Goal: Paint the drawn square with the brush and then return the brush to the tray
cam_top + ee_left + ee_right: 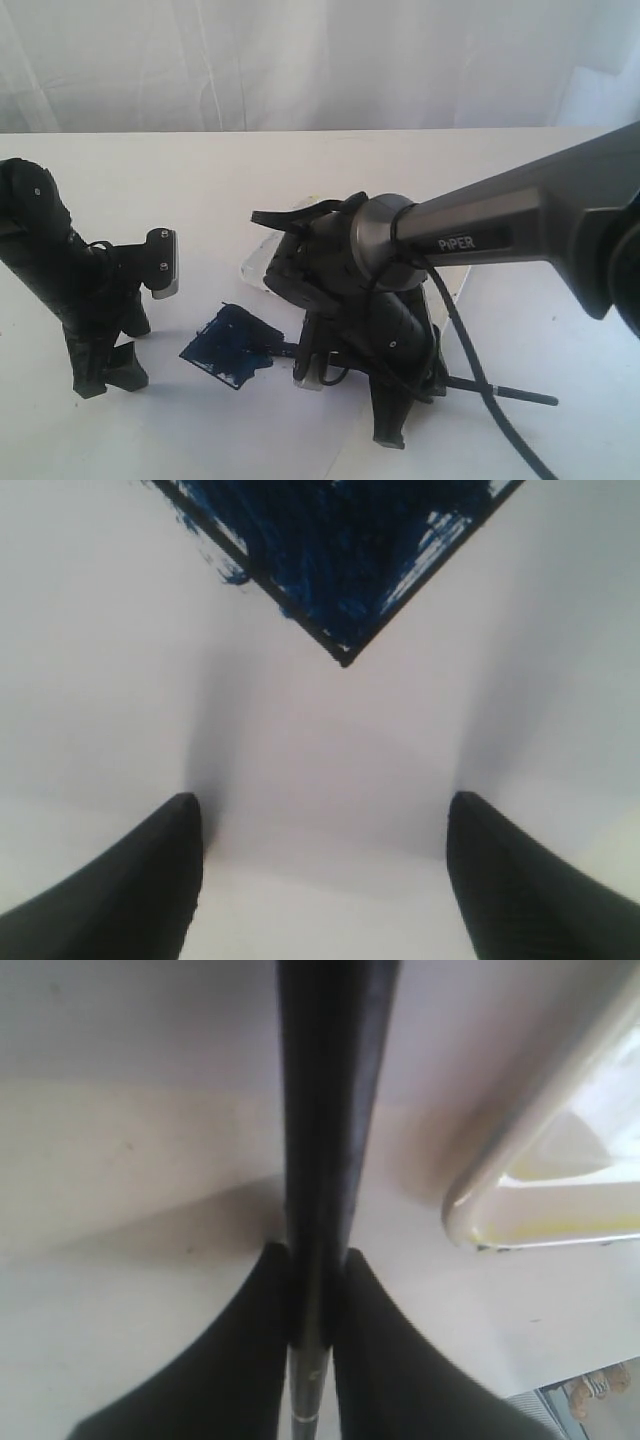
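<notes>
The drawn square [230,345] lies on the white paper as a diamond, smeared dark blue across most of its inside [340,540]. My left gripper [322,800] stands open just left of it, jaws wide with only bare paper between them [108,372]. My right gripper [318,1260] is shut on the brush [325,1110], a thin black stick. In the exterior view the brush [500,390] runs low over the table, its dark tip end near the square's right corner. The tray [500,1160] sits behind the right arm, mostly hidden by it [262,262].
The right arm [470,235] reaches in from the right across the table's middle, trailing a black cable [500,420]. A white curtain [300,60] hangs behind the table. White paper [320,740] spreads under both grippers.
</notes>
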You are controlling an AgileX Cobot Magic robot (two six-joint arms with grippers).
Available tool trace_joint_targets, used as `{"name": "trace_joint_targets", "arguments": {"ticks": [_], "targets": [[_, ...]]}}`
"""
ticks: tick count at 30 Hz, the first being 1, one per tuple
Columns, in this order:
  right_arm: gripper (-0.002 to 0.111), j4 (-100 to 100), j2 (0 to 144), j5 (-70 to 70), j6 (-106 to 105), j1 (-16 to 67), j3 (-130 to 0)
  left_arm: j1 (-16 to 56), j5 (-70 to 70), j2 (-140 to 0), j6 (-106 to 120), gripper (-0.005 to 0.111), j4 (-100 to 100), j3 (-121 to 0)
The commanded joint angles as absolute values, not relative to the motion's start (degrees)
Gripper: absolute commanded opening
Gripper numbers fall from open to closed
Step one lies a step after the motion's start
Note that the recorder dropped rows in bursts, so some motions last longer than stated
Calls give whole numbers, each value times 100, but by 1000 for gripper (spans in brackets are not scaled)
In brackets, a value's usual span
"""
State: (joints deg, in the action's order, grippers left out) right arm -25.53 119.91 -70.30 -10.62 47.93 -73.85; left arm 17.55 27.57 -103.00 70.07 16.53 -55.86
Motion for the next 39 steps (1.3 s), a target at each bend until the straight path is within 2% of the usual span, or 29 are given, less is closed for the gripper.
{"name": "trace_joint_targets", "arguments": {"ticks": [1,11,27,34,39], "targets": [[0,-2422,12064,-6996,-1195,4824,-7304,1788,2846,-10368,7026,71,1411,-5524],[0,-2489,12064,-6996,-1202,5129,-7339,1788,2823,-10368,7026,71,1411,-5524],[0,-3004,12073,-6996,-534,4881,-7339,1788,2823,-10368,7026,71,1411,-5524],[0,-3004,12073,-6996,-783,5291,-7339,1788,2823,-10368,7026,71,1411,-5524],[0,-3086,12073,-6996,-729,5291,-7386,1788,2823,-10368,7026,71,1411,-5524]]}}
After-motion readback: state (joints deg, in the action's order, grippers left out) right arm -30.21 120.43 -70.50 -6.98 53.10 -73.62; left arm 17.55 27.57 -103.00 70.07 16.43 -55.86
